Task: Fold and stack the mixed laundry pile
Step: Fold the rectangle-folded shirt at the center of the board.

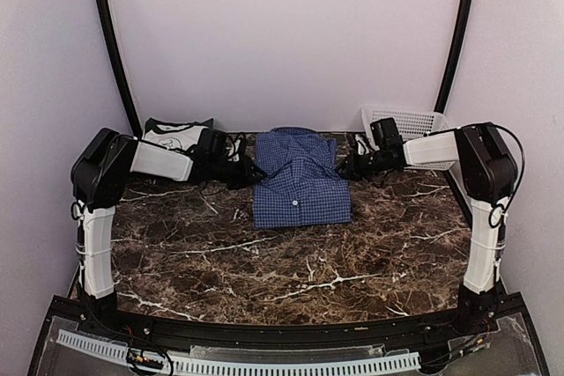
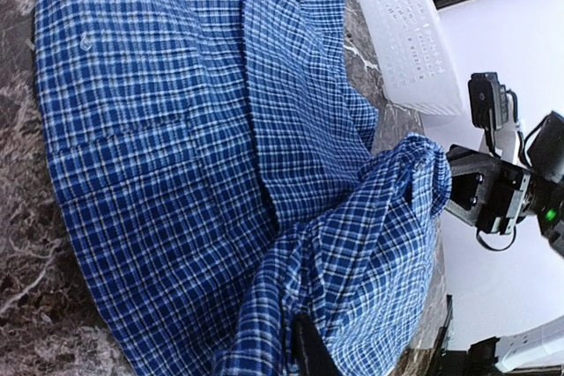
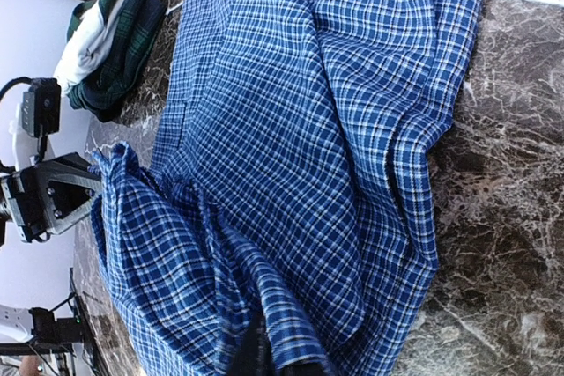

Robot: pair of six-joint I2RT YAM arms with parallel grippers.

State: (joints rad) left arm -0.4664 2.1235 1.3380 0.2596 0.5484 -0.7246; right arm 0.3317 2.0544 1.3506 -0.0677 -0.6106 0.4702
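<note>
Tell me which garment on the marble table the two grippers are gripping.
The blue-and-white checked button shirt in the middle; the folded white-and-dark-green garment lies apart at the back left.

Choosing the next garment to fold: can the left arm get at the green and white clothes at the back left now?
Probably not yet: the left gripper is shut on the blue shirt. The green and white clothes lie just behind that arm, with nothing between.
</note>
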